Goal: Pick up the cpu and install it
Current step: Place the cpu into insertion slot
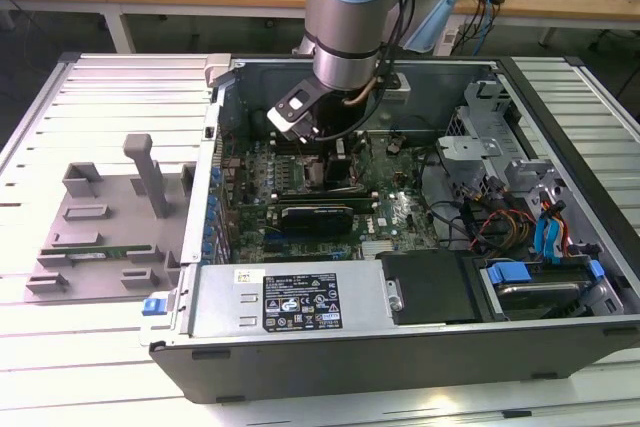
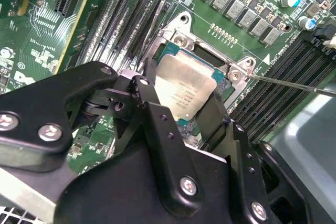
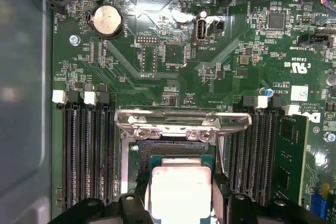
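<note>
While your arm (image 1: pixel 345 37) reached down into the open computer case (image 1: pixel 400 357), your pincer (image 2: pixel 181 103) was closed on the cpu (image 3: pixel 181 192), gripping two opposite edges and holding it over the open socket (image 3: pixel 176 151) on the green motherboard (image 3: pixel 173 61), between the memory slots (image 3: pixel 86 150).

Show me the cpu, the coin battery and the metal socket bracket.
cpu (image 2: pixel 189 90): second wrist view, middle of its silver top plate.
coin battery (image 3: pixel 107 20): first wrist view, centre of its round face.
socket bracket (image 3: pixel 181 120): first wrist view, middle of its metal bar.
</note>
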Robot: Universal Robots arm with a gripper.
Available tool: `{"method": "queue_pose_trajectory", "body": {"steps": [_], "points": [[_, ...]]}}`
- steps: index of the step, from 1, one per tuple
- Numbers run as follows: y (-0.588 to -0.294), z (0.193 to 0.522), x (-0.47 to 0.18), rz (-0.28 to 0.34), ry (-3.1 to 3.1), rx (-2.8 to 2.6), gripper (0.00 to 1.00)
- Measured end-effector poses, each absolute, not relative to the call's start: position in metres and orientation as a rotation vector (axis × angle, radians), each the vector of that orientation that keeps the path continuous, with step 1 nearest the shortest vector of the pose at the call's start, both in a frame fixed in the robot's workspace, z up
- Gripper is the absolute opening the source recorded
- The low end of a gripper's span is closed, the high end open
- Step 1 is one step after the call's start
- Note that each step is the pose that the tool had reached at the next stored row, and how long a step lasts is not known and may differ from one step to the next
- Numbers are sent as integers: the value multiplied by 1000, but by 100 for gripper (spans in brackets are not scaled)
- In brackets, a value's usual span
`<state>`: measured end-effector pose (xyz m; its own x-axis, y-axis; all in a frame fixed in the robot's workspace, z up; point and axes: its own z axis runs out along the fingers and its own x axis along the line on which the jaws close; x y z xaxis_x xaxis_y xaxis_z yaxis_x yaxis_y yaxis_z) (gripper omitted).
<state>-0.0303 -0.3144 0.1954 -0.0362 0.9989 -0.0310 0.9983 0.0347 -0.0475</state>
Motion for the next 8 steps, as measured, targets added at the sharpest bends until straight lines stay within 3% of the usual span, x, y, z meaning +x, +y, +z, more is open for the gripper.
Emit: {"method": "queue_pose_trajectory", "body": {"steps": [8], "points": [[-313,200,-26,86,-2250,-2176,55]]}}
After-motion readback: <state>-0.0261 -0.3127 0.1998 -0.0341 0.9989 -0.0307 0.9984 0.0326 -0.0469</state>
